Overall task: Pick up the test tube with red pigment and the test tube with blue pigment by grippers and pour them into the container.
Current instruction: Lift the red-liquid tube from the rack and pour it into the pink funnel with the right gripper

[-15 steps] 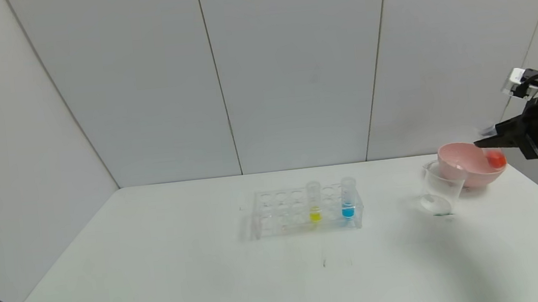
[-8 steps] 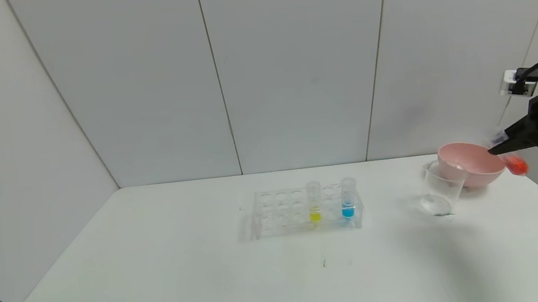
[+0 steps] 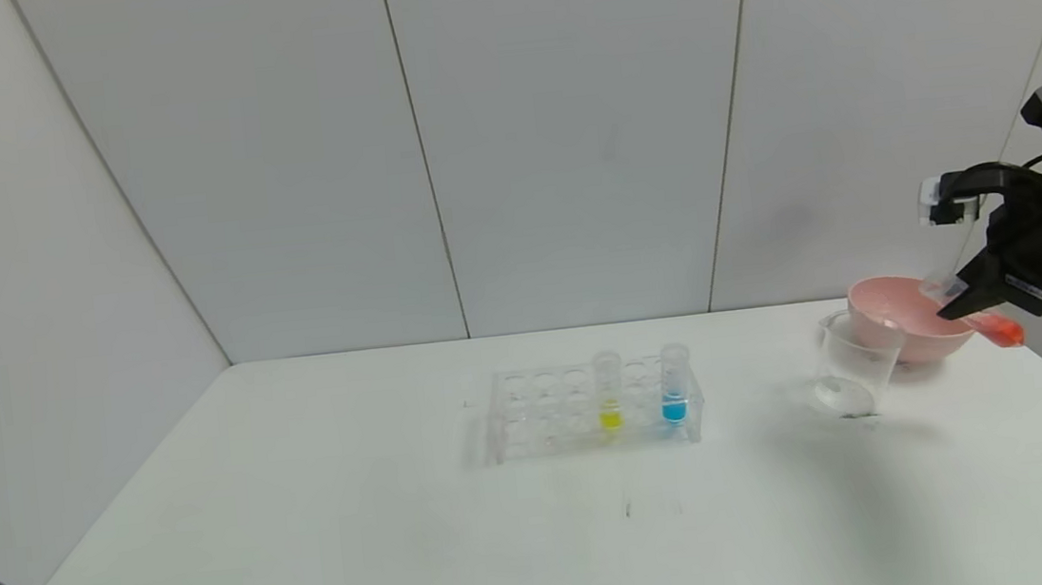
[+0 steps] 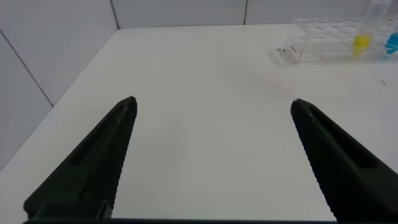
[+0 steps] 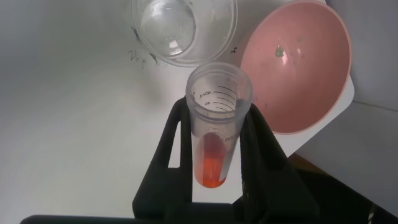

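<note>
Right hand (image 3: pixel 955 308) is clamped on the test tube with red pigment (image 3: pixel 991 325), tilted at the right edge of the frame beside the pink bowl (image 3: pixel 901 318). Container (image 3: pixel 856 363) sits lower left of the bowl. Blue tube (image 3: pixel 673 385) is mid-frame in the rack (image 3: pixel 533 414). Left hand (image 4: pixel 211 155) hangs wide open over the counter (image 3: pixel 316 542).
</note>
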